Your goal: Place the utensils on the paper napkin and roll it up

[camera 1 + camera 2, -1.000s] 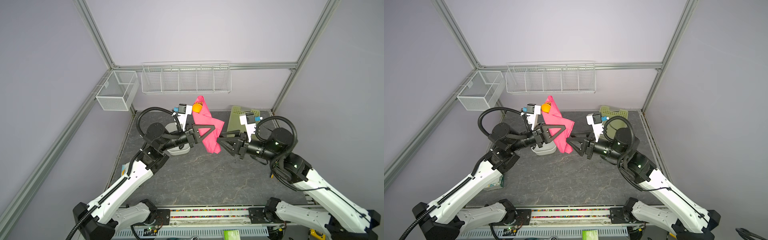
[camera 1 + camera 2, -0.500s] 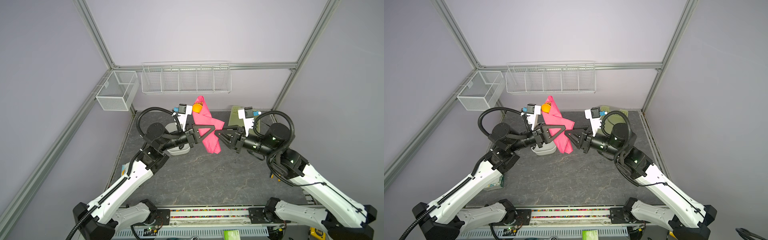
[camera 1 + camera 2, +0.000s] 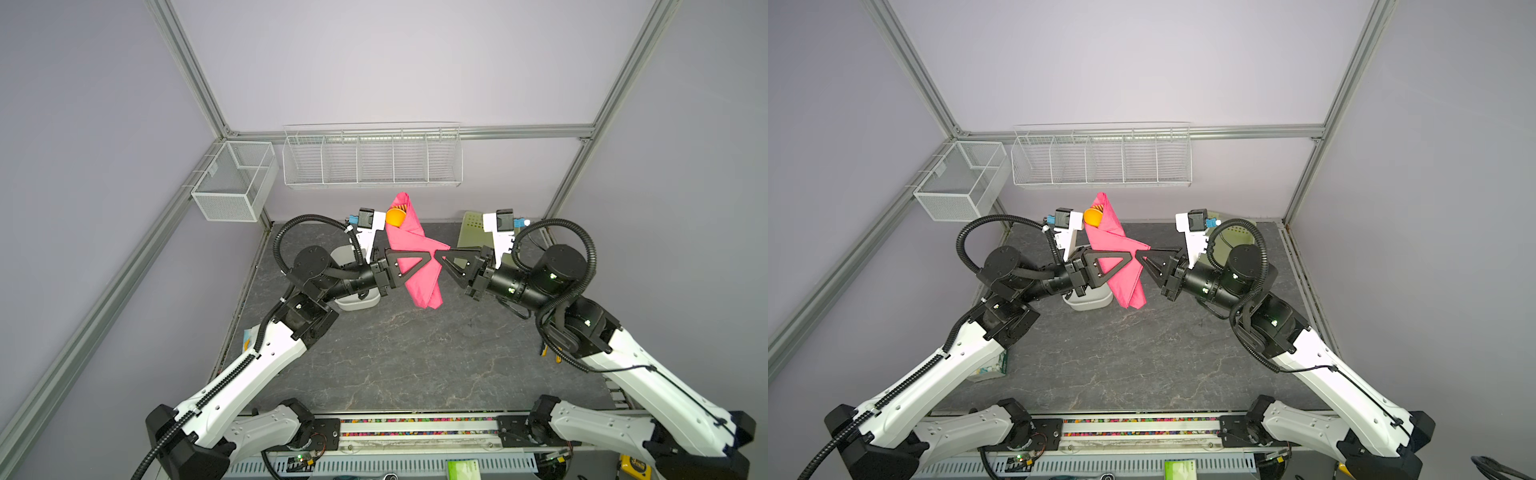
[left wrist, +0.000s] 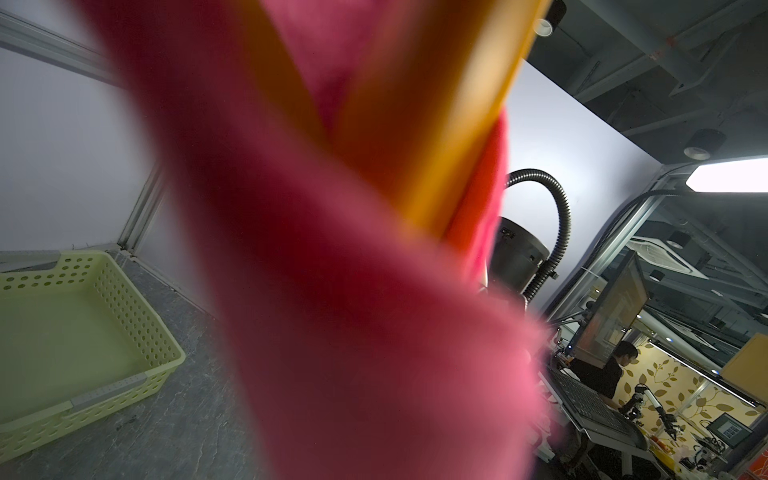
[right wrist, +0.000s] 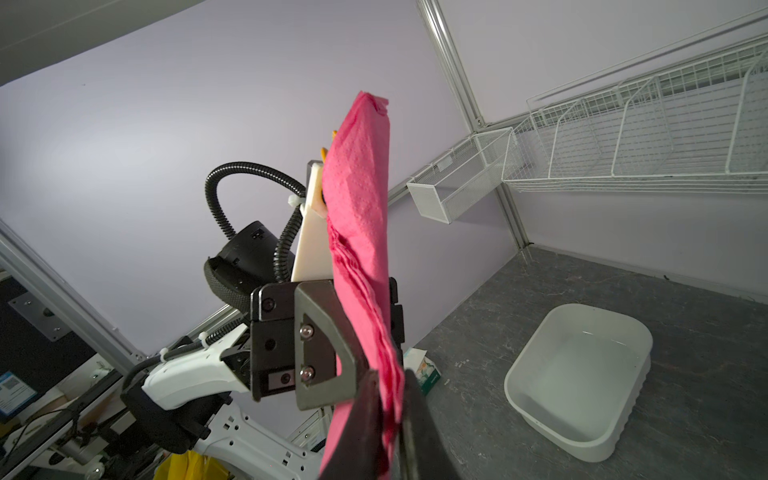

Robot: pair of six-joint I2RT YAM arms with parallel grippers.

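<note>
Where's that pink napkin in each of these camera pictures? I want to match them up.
In a top view: pink napkin upright near centre.
In a top view: napkin left of centre.
Left wrist: napkin a blur filling the middle.
Right wrist: napkin upright, mid-picture.
Shared landmark: white tub, absent only from the left wrist view.

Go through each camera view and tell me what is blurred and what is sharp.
Left wrist view: the paper napkin and orange utensils fill the lens as a soft blur; the green basket beyond is crisp. Right wrist view: the napkin's embossed texture is sharp; the right claw pinching it, close to the lens, is dark and soft. Both top views: evenly lit, sharp, no glare.
</note>
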